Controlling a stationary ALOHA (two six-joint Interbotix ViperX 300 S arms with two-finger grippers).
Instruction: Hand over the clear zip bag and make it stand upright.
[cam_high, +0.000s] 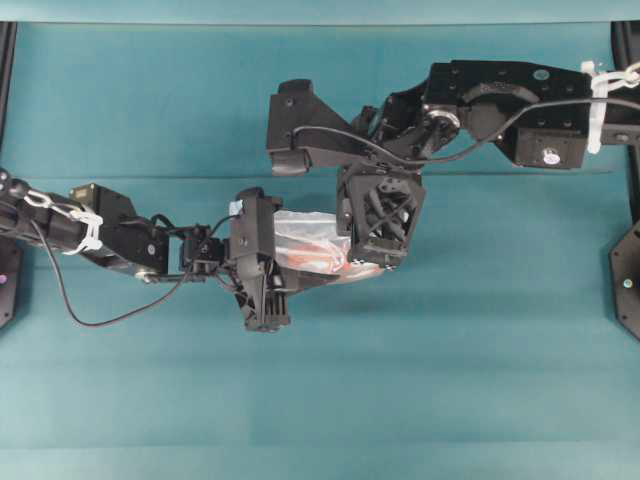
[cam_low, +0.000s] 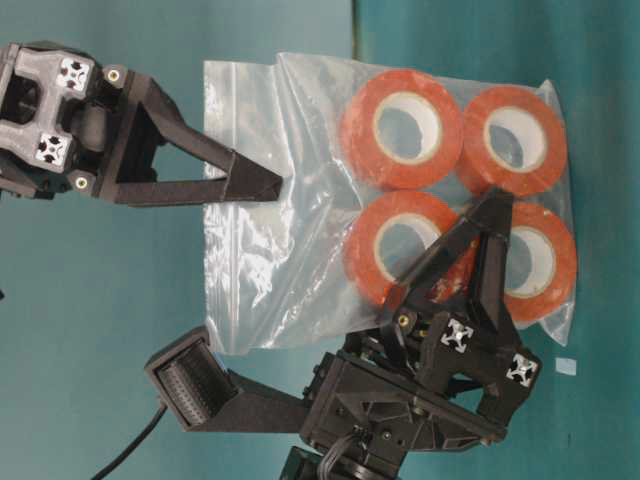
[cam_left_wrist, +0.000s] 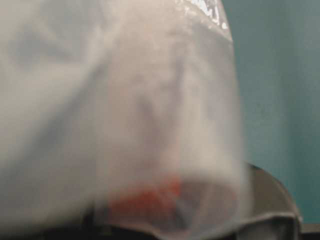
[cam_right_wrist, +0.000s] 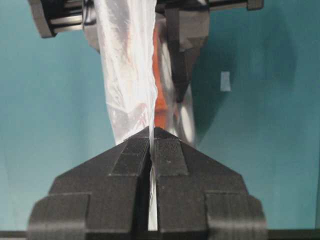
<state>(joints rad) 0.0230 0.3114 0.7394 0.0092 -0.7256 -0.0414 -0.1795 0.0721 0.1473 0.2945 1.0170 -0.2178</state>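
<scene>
Clear zip bag (cam_low: 290, 200) hangs above the teal table (cam_high: 320, 400), held between both arms. Right gripper (cam_right_wrist: 151, 135) pinches its zip edge flat; left gripper (cam_low: 478, 225) is clamped over the end holding four orange rolls (cam_low: 402, 128). Bare tabletop surrounds them on all sides.

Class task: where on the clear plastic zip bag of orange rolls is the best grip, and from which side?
Likely the flat, empty film end of the clear plastic zip bag, approached edge-on from the side away from the orange rolls: film there is thin, where the right gripper pinches.
</scene>
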